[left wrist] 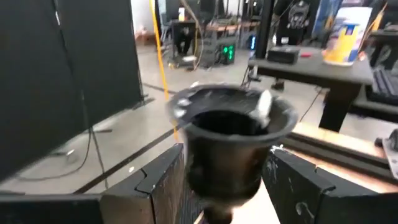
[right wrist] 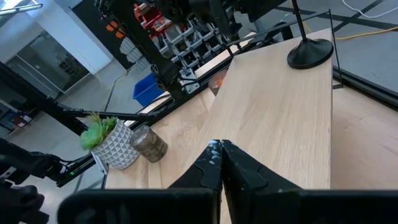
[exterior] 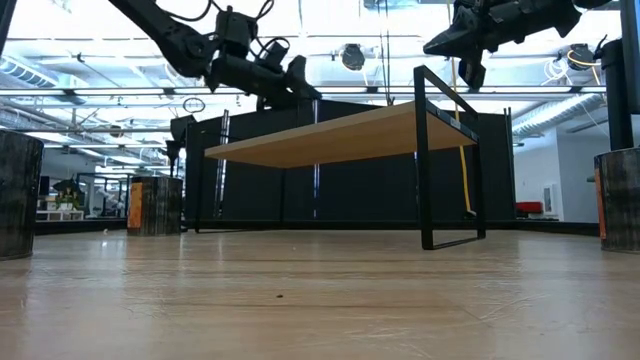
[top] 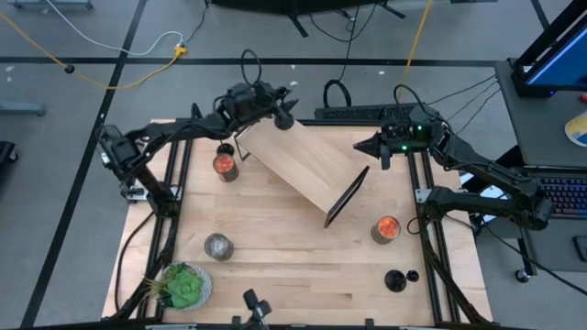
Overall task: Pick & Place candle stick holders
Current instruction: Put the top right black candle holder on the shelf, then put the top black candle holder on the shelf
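A black candle stick holder with a cup-shaped top [left wrist: 233, 124] stands upright between the fingers of my left gripper [top: 281, 112], at the far left corner of a wooden riser [top: 307, 163] with black metal legs. Its round base and thin stem show in the right wrist view [right wrist: 309, 53]. My right gripper [top: 381, 149] is shut and empty above the riser's far right end; it also shows in its own wrist view [right wrist: 221, 155]. More black holders stand near the front right [top: 396, 280] and behind the left orange jar. My left gripper has the holder's cup [left wrist: 227, 186] between its two fingers [left wrist: 163, 183], one on each side. The fingers come roughly level from the table's left. The holder stays upright. I cannot tell whether its base [right wrist: 309, 53] rests on the riser's top or hangs just above it.
Orange candle jars stand at the left [top: 225, 166] and right [top: 386, 228] of the riser, and a grey jar stands at the front left [top: 218, 246]. A leafy green plant in a pot [top: 183, 286] stands at the front left corner.
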Motion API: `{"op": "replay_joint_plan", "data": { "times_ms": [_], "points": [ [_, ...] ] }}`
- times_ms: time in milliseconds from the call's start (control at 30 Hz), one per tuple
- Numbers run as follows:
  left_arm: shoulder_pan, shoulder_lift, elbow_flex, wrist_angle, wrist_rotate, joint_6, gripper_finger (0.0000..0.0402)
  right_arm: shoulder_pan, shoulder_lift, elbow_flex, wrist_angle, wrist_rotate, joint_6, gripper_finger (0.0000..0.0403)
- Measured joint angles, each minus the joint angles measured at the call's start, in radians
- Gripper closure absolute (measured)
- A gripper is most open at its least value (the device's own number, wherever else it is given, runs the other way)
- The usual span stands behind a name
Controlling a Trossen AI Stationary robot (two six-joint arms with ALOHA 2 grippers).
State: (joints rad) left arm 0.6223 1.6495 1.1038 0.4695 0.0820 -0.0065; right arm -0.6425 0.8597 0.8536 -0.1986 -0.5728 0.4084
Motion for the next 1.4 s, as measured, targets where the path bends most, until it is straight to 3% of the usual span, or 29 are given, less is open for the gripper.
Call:
{"op": "replay_joint_plan", "data": {
  "times_ms": [433,633,1400],
  "points": [
    [-0.002,-0.009,0.000,-0.077,-0.006,-0.033,0.0190,0.000,0.000,0.000,0.000,-0.004,-0.002,0.0403],
    [-0.009,-0.068,-0.001,-0.228,-0.083,0.005,0.0189,0.000,0.000,0.000,0.002,-0.004,-0.002,0.0403],
    [-0.037,-0.218,-0.001,-0.552,-0.119,-0.007,0.0190,0.000,0.000,0.000,0.008,-0.004,-0.028,0.0403]
  ]
}}
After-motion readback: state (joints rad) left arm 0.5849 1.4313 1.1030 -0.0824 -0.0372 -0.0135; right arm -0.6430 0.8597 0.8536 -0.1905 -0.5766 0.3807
